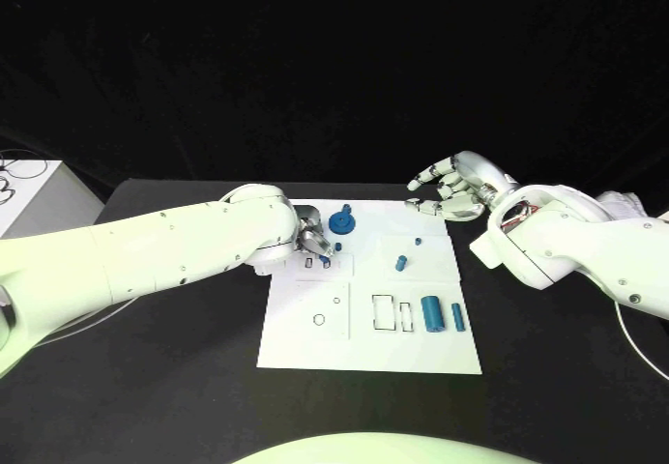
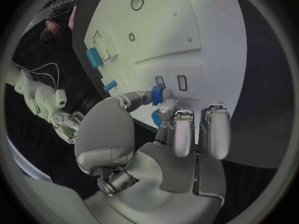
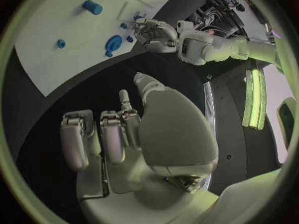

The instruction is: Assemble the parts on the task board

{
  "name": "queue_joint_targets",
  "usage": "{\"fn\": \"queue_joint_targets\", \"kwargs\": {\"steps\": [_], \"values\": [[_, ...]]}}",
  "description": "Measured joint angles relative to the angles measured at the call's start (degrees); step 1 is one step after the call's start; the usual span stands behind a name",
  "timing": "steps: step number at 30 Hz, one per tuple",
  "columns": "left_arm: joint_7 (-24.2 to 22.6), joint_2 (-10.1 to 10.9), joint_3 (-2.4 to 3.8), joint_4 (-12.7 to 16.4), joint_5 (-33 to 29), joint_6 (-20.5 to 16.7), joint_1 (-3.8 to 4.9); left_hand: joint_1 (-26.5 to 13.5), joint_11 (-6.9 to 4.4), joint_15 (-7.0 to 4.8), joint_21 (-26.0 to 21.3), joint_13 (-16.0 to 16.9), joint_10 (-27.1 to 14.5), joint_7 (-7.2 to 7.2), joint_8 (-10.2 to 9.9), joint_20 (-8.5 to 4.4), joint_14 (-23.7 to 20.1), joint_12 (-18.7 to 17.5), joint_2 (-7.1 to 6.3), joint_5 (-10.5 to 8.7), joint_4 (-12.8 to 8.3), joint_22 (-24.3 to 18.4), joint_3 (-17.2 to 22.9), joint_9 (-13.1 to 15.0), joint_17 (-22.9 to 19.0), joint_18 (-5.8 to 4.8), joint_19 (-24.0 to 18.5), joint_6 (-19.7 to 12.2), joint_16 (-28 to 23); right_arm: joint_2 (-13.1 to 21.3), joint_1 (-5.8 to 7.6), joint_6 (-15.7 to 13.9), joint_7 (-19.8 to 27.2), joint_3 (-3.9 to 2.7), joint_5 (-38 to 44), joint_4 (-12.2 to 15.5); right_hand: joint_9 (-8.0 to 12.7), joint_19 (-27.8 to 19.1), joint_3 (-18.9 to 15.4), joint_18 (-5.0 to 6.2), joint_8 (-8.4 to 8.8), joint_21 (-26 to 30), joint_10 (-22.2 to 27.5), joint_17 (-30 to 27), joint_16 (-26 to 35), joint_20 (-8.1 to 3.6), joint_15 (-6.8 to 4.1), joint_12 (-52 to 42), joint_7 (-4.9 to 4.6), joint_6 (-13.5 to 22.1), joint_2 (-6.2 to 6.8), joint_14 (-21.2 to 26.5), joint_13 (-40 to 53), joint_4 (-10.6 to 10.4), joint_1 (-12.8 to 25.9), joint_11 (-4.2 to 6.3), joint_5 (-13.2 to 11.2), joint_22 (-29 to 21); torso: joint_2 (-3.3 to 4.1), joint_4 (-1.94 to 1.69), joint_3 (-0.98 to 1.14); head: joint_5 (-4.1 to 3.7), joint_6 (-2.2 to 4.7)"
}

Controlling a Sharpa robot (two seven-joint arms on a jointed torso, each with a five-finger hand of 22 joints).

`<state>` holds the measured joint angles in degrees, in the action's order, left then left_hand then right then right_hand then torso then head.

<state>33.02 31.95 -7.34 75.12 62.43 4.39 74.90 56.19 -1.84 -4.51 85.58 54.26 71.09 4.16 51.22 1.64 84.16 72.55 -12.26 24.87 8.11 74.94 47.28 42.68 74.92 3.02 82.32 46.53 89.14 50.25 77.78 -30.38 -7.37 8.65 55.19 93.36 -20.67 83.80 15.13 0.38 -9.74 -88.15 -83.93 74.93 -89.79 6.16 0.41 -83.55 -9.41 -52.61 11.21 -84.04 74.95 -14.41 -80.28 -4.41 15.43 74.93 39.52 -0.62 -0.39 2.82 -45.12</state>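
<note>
The task board [image 1: 369,338] looks like smooth, matt white plastic or card on a matt black table [image 1: 167,387]. The blue parts [image 1: 432,311] look like smooth plastic; both arms wear glossy white shells.

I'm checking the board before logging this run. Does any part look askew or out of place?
Nothing looks damaged or spilled. One small blue part lies loose and slanted on the task board, outside the printed outlines, so it seems not yet placed. The left hand pinches another small blue part over the board; the right hand is off it, holding nothing.
</note>
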Motion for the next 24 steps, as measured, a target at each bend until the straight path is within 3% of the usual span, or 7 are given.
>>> {"fn": "queue_joint_targets", "kwargs": {"steps": [16, 21, 24], "values": [[-0.08, 0.01, 0.00, 0.35, 0.41, -0.19, -0.30, 0.02, -0.09, 0.00, 0.00, -0.01, 0.10, 0.00, 0.24, 0.00, 0.00, 0.00, 0.01, -0.01, -0.78, -0.01, 0.78, 0.09, -0.01, 0.00, 0.00, 0.01, 0.00, -0.05, -0.21, 0.40, 0.00, 0.00, 0.00, -0.09, 0.00, 0.00, 0.00, 0.00, 0.00, 0.00, 0.00, -0.01, 0.00, 0.00, 0.00, 0.00, 0.00, 0.00, 0.26, 0.00, -0.01, 0.00, 0.21, 0.00, 0.00, -0.01, 0.02, -0.03, 0.01, -0.08, -0.38], [-0.14, 0.02, 0.00, 0.54, 0.41, -0.17, -0.43, 0.02, -0.09, 0.00, 0.00, -0.01, 0.10, -0.01, 0.24, 0.00, 0.00, 0.00, 0.02, -0.01, -0.78, -0.01, 0.78, 2.46, -0.01, 0.00, 0.00, 0.01, 0.00, -0.06, -0.26, 0.54, 0.00, 0.00, 0.00, -0.13, 0.00, 0.00, 0.00, 0.00, 0.00, 0.00, 0.00, -0.01, 0.00, 0.00, 0.00, 0.00, 0.00, 0.00, 0.26, 0.00, -0.01, 0.00, 0.21, 0.00, 0.00, -0.01, 0.02, -0.03, -0.01, -0.06, -0.47], [-0.17, 0.04, -0.02, 0.60, 0.41, -0.11, -0.47, 0.03, -0.08, 0.01, 0.00, -0.01, 0.10, -0.01, 0.24, 0.00, 0.00, 0.00, 0.02, -0.02, -0.78, -0.01, 0.78, 2.51, -0.01, 0.01, 0.00, 0.01, 0.00, -0.06, -0.28, 0.62, -0.01, 0.00, 0.00, -0.15, 0.00, 0.00, 0.00, 0.00, 0.00, 0.00, 0.00, -0.01, 0.00, 0.00, 0.00, 0.00, 0.00, 0.00, 0.26, 0.00, -0.01, 0.00, 0.21, 0.00, 0.00, -0.02, 0.01, -0.03, 0.02, 0.00, -0.52]]}}
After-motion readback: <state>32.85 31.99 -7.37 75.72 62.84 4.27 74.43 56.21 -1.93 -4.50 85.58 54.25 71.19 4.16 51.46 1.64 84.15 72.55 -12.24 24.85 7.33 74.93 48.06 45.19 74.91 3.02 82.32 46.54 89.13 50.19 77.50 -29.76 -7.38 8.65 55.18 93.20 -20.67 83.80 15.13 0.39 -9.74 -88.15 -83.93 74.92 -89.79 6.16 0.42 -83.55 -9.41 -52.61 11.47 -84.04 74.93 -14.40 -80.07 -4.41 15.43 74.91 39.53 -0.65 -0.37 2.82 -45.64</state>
